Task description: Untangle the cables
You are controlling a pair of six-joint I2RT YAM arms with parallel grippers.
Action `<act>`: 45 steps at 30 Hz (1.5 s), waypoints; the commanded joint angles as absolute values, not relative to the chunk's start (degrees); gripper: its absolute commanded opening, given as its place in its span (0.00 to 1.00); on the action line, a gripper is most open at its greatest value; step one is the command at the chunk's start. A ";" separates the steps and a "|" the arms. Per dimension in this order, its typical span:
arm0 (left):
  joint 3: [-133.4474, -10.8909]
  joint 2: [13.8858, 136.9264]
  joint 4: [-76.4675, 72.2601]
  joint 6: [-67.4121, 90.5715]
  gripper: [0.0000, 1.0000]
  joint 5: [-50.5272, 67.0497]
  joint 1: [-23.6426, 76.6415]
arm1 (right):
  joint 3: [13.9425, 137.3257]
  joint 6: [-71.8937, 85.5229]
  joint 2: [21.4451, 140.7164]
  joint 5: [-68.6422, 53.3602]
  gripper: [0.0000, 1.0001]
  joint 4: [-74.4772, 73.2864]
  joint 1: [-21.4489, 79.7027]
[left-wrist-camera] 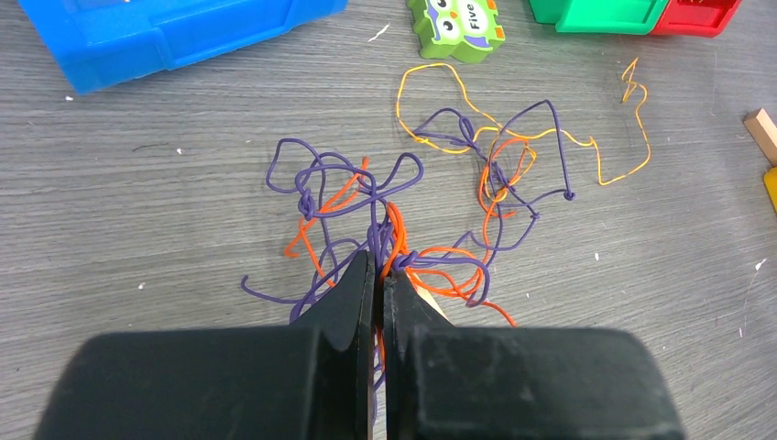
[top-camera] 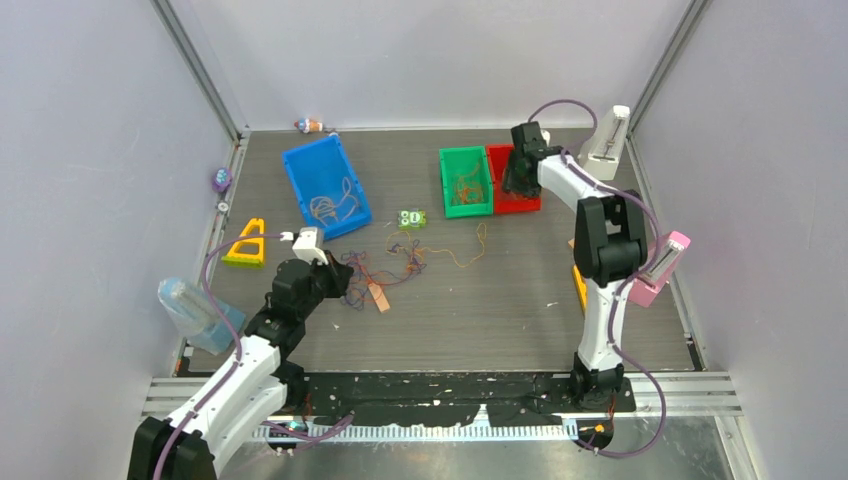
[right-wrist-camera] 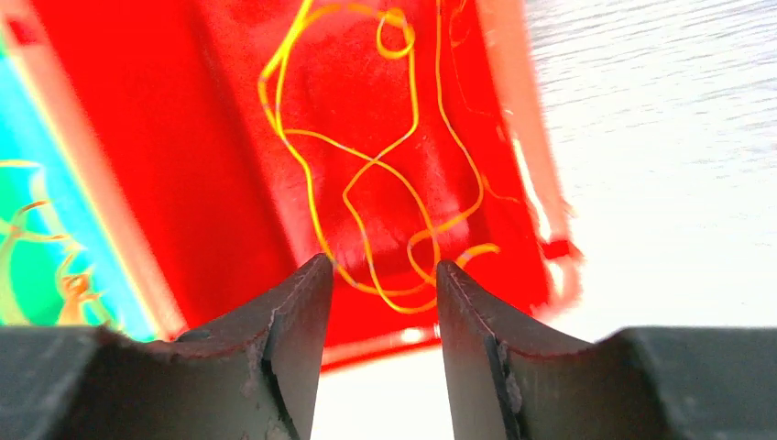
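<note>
**Knot Risk**

The thin purple and orange wire cables [left-wrist-camera: 307, 202] are pinched on the grey tabletop [left-wrist-camera: 137, 211] by the closed left tool [left-wrist-camera: 377, 268]. The half-parted right tool [right-wrist-camera: 383, 275] is held empty over a red plastic bin [right-wrist-camera: 183, 137]. Knots could be tightened by pulling.

The top external camera looks down from above the near edge over the whole table [top-camera: 500, 320]. The left wrist view sits close over the cable tangle [left-wrist-camera: 394, 211], facing far. The right wrist view peers closely into the far-right red bin [right-wrist-camera: 229, 137]. Both spots appear overhead.
</note>
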State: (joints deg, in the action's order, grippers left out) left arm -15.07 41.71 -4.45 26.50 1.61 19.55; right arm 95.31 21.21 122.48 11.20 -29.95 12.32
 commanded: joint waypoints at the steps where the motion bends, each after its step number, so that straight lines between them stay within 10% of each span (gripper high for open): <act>1: -15.35 41.04 -6.54 25.47 0.00 1.69 19.86 | 94.22 21.64 109.73 11.67 0.54 -25.88 13.11; 13: -15.58 41.10 -6.35 25.26 0.00 1.76 19.86 | 84.65 16.83 97.50 12.76 0.72 -24.12 15.71; 18: -15.65 40.60 -5.71 25.21 0.00 1.54 19.86 | 78.39 12.07 88.40 4.58 1.00 -17.26 18.34; 45: -15.91 40.88 -5.47 25.40 0.00 1.78 19.82 | 67.05 3.65 88.22 -4.38 0.98 -16.37 37.07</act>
